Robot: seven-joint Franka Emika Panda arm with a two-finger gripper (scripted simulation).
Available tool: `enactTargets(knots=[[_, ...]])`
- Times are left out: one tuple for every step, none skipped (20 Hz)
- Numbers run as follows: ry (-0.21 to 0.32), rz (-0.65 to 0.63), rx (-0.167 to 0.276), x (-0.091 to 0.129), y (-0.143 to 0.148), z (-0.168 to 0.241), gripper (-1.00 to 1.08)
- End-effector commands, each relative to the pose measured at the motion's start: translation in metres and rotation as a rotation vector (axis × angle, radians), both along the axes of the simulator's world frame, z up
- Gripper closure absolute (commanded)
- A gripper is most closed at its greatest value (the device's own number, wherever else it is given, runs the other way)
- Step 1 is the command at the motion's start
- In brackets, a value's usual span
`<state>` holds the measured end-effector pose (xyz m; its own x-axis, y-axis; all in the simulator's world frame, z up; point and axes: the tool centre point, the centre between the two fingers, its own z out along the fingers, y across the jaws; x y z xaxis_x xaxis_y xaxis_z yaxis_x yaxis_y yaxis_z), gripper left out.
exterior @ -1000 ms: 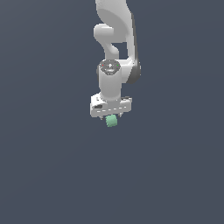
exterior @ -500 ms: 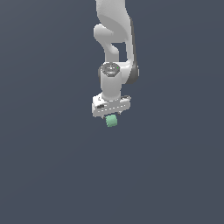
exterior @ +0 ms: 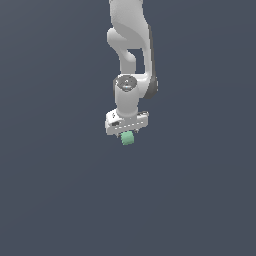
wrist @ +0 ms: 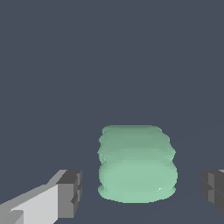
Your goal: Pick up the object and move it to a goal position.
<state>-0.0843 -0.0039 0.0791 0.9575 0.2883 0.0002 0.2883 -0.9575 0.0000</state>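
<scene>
The mint-green block (exterior: 128,139) lies on the dark grey floor, right under my white gripper (exterior: 127,133), which points straight down from the arm. In the wrist view the block (wrist: 136,162) sits between the two dark fingertips (wrist: 70,192). There is a visible gap on each side of it, so the jaws are open around the block without touching it. In the exterior view the fingers are mostly hidden behind the hand and the block.
A flat, plain dark grey floor (exterior: 55,200) fills both views. No other objects, walls or goal marker are in view.
The arm's wrist has sunk slightly toward the block. The block has not moved and the jaws remain open around it.
</scene>
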Motion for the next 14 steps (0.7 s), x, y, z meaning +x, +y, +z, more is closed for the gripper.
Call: enactTargets(knots=[[0.001,0.001,0.000,-0.001,0.000,-0.011,-0.92],[0.001,0.001,0.000,-0.001,0.000,-0.016,-0.92],[0.001,0.001,0.000,-0.001,0.000,-0.021,-0.92],[0.000,0.002,0.000,-0.001,0.000,-0.025,-0.92],[0.000,0.002,0.000,-0.002,0.000,-0.028,-0.92],[0.000,0.002,0.000,-0.001,0.000,-0.031,-0.92],[0.000,0.002,0.000,-0.001,0.000,-0.034,-0.92],[0.000,0.002,0.000,-0.001,0.000,-0.036,-0.92],[0.000,0.003,0.000,-0.001,0.000,-0.037,-0.92],[0.000,0.003,0.000,-0.001,0.000,-0.037,-0.92],[0.000,0.003,0.000,-0.001,0.000,-0.038,-0.92],[0.000,0.003,0.000,-0.001,0.000,-0.038,1.08],[0.000,0.003,0.000,-0.001,0.000,-0.038,1.08],[0.000,0.003,0.000,-0.001,0.000,-0.038,1.08]])
